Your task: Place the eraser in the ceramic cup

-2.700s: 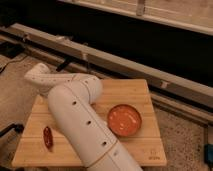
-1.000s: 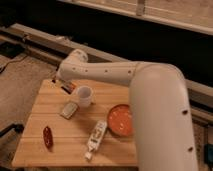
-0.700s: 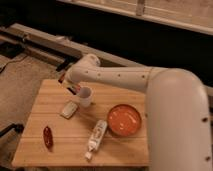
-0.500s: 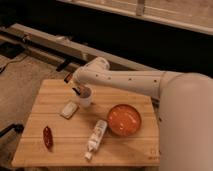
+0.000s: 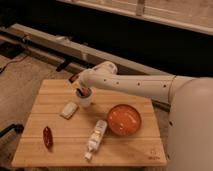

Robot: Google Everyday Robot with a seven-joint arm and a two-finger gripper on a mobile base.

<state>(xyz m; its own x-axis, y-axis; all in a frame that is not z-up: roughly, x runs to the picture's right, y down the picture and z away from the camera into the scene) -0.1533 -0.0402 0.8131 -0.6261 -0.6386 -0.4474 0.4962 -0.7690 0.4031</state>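
The ceramic cup (image 5: 85,99) is small and white and stands upright on the wooden table (image 5: 50,100), left of the middle. My gripper (image 5: 81,90) reaches in from the right on its white arm (image 5: 135,86) and sits right over the cup's mouth, its tip above the rim. A small dark reddish-brown piece, the eraser (image 5: 83,93), shows at the cup's mouth under the gripper tip. I cannot tell whether it is still held or lies inside the cup.
A pale cream block (image 5: 69,109) lies just left of the cup. A red chili-like thing (image 5: 47,137) lies at the front left. A clear bottle (image 5: 95,135) lies on its side in front. An orange bowl (image 5: 124,120) stands to the right.
The arm has swung from over the table's left part to the right side. The gripper has moved from left of the cup to right over its mouth and risen.
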